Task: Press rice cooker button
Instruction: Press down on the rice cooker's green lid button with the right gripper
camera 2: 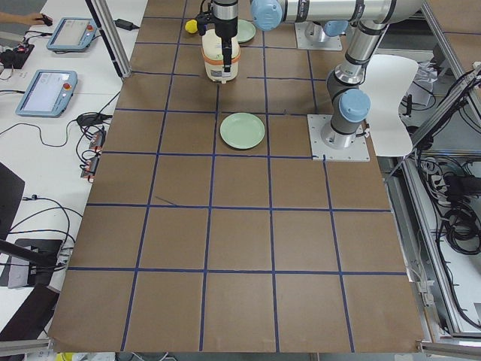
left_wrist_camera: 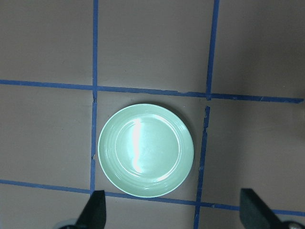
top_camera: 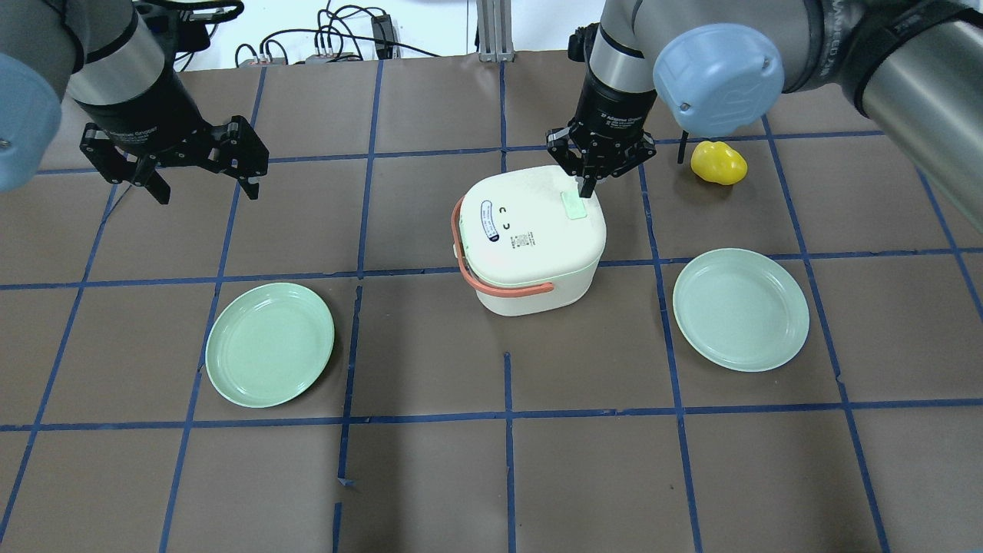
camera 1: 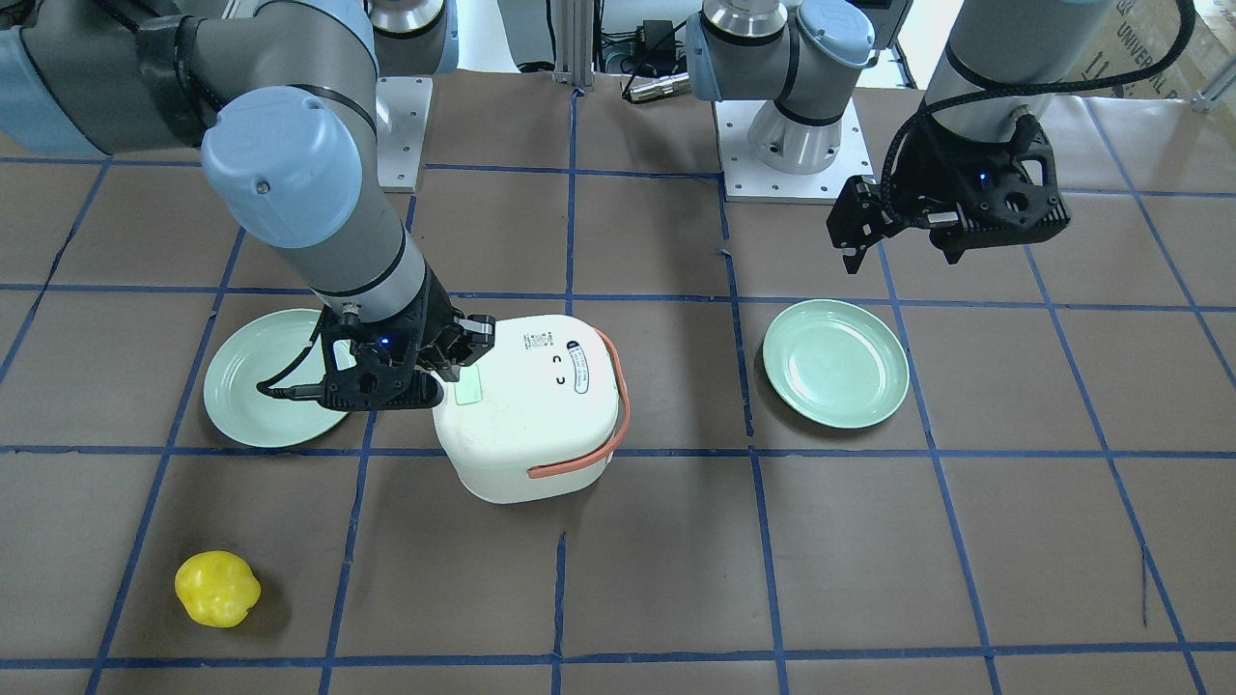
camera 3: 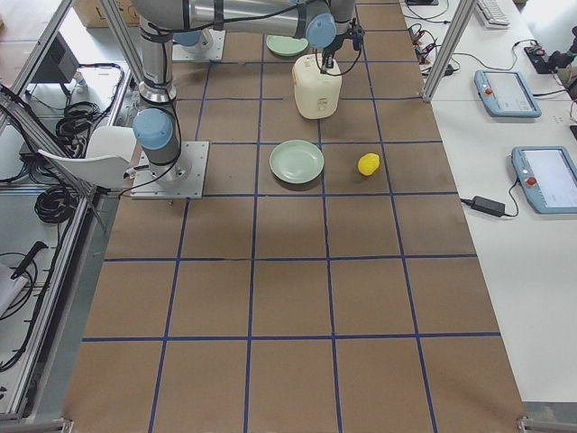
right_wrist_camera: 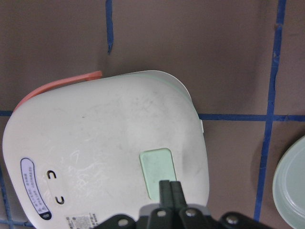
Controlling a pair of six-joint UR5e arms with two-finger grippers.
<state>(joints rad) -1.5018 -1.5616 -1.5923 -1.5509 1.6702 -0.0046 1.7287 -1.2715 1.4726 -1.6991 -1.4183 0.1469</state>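
A white rice cooker (top_camera: 530, 238) with an orange handle stands mid-table. It has a pale green button (top_camera: 574, 205) on its lid. My right gripper (top_camera: 587, 187) is shut and empty, pointing down, with its tips at the edge of that button. In the right wrist view the closed fingertips (right_wrist_camera: 170, 183) overlap the button's (right_wrist_camera: 155, 169) near edge; I cannot tell whether they touch it. The front view shows the same gripper (camera 1: 454, 372) at the cooker's (camera 1: 531, 415) lid. My left gripper (top_camera: 207, 192) is open and empty, high above the table, far from the cooker.
One green plate (top_camera: 270, 344) lies below my left gripper and also shows in the left wrist view (left_wrist_camera: 145, 150). A second green plate (top_camera: 741, 309) lies right of the cooker. A yellow pepper (top_camera: 718, 163) sits beyond it, close to my right arm.
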